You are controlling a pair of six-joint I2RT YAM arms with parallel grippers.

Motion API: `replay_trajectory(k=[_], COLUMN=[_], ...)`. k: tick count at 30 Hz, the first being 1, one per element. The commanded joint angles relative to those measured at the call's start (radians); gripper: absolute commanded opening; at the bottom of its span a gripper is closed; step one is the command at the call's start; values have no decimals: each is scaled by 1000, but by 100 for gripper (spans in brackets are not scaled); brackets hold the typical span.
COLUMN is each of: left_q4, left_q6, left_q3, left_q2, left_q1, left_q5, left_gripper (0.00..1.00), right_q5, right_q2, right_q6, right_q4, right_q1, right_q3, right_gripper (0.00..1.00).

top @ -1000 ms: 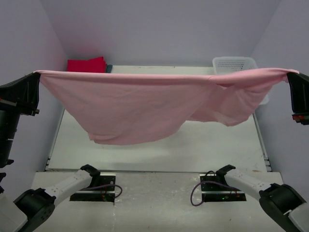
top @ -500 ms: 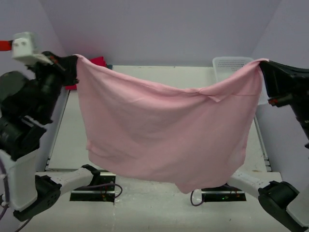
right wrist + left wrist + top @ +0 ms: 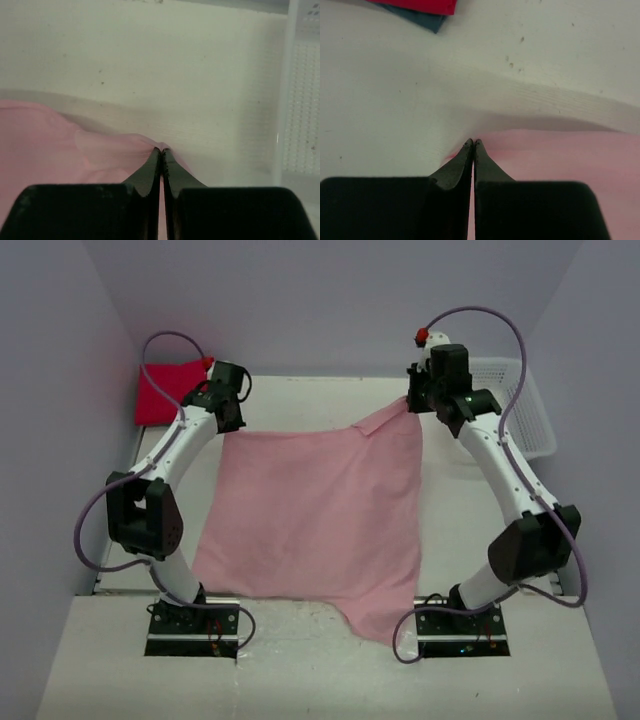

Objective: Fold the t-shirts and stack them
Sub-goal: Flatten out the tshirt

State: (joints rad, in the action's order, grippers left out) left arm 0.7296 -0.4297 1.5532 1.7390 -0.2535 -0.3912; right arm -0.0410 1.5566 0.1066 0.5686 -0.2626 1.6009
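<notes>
The pale pink t-shirt (image 3: 315, 520) is spread above the table, its far edge held up in the air, its near hem hanging over the front edge. My left gripper (image 3: 228, 425) is shut on its far left corner, seen in the left wrist view (image 3: 472, 144) with pink cloth (image 3: 560, 160) between the jaws. My right gripper (image 3: 412, 405) is shut on the far right corner, seen in the right wrist view (image 3: 161, 150) pinching the pink cloth (image 3: 45, 145). The folded crimson-red t-shirt (image 3: 165, 392) lies at the far left; it also shows in the left wrist view (image 3: 420, 5) on top of the dark teal one (image 3: 422, 20).
A white mesh basket (image 3: 515, 405) stands at the far right; its wall shows in the right wrist view (image 3: 302, 100). Purple walls close in the table (image 3: 320, 400) at the back and sides.
Both arms swung forward and down from a high spread hold. The pink shirt went from hanging in the air between the grippers to being lowered over the table, its far edge still in the air.
</notes>
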Motion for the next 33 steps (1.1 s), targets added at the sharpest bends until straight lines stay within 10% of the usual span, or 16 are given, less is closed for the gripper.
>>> replay_trajectory(k=[1,21,33], left_q4=[-105,-153,-104], left_q6=[-3,160,95], left_q3=[76,390,201], left_q2=[55,364,260], left_q1=[63,217,212], left_q5=[-2,156,181], left_gripper=[0,0,0], right_q5=[-42,18,-11], right_q2=[75,410,214], right_q6=[-8,-41,34], right_q4=[-125,22,27], right_q1=[28,89,80], right_q3=[49,372,56], right_gripper=[0,0,0])
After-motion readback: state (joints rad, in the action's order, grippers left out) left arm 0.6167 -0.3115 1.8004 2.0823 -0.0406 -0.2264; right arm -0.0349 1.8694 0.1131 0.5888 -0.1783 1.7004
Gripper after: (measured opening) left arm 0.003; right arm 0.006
